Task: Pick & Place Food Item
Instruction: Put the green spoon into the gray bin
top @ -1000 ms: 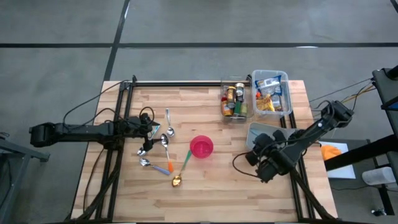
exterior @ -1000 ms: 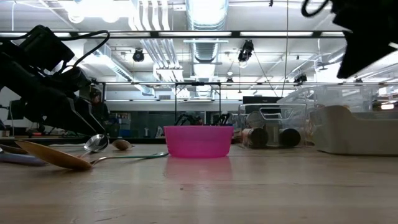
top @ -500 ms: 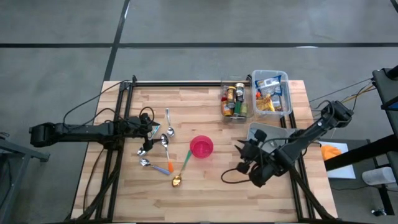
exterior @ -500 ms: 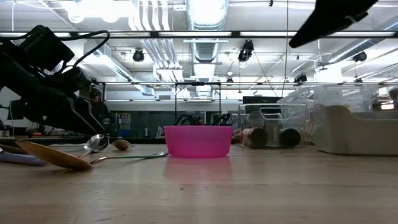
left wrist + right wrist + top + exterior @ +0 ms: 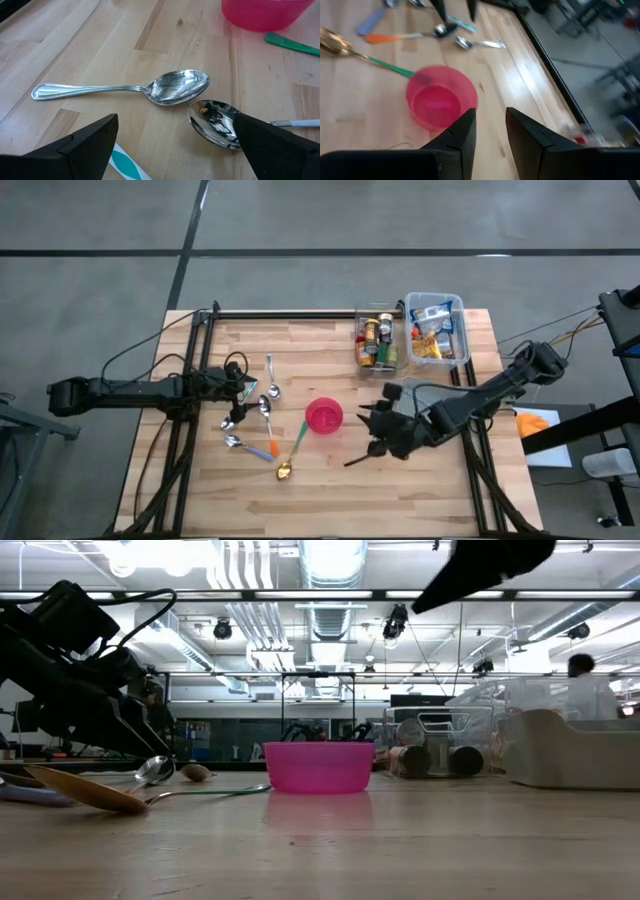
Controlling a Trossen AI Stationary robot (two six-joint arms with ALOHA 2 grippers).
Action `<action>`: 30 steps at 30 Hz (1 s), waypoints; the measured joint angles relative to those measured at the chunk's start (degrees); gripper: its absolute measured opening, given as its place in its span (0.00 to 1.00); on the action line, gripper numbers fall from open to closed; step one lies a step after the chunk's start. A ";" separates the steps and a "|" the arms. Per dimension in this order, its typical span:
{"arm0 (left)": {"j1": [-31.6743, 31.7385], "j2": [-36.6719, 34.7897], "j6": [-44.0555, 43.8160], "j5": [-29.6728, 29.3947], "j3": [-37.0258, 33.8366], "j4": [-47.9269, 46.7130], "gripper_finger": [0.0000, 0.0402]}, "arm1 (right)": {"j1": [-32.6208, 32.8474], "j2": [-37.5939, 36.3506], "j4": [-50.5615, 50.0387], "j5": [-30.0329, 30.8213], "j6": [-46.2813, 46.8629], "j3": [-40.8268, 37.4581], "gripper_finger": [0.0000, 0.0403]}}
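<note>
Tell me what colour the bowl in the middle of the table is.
The bowl is bright pink; the high view shows it best.

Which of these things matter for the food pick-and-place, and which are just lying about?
For the job: right gripper, above the table near the pink bowl; food packets and jars in two clear bins.
Lying about: silver spoons, gold spoon; left gripper waits open over them.

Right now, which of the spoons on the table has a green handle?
The gold-bowled spoon lying nearest the pink bowl. Its green handle runs up to the bowl's side, while the other spoons are all silver or have orange, blue or teal-patterned white handles.
</note>
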 joint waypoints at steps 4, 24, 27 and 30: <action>0.01 0.00 0.00 0.00 -0.01 0.01 0.99 | -3.96 0.00 11.73 -7.87 -10.42 -2.66 0.25; 0.01 0.00 0.00 0.00 -0.01 0.01 0.99 | -24.66 8.48 40.21 -56.67 -28.29 -9.93 0.28; -0.02 0.00 0.00 0.00 0.01 0.01 0.99 | -25.84 11.88 40.29 -62.17 -28.51 -7.19 0.37; 0.01 0.00 0.00 0.00 0.01 0.01 0.99 | -26.06 15.46 40.08 -65.41 -30.90 -4.69 0.45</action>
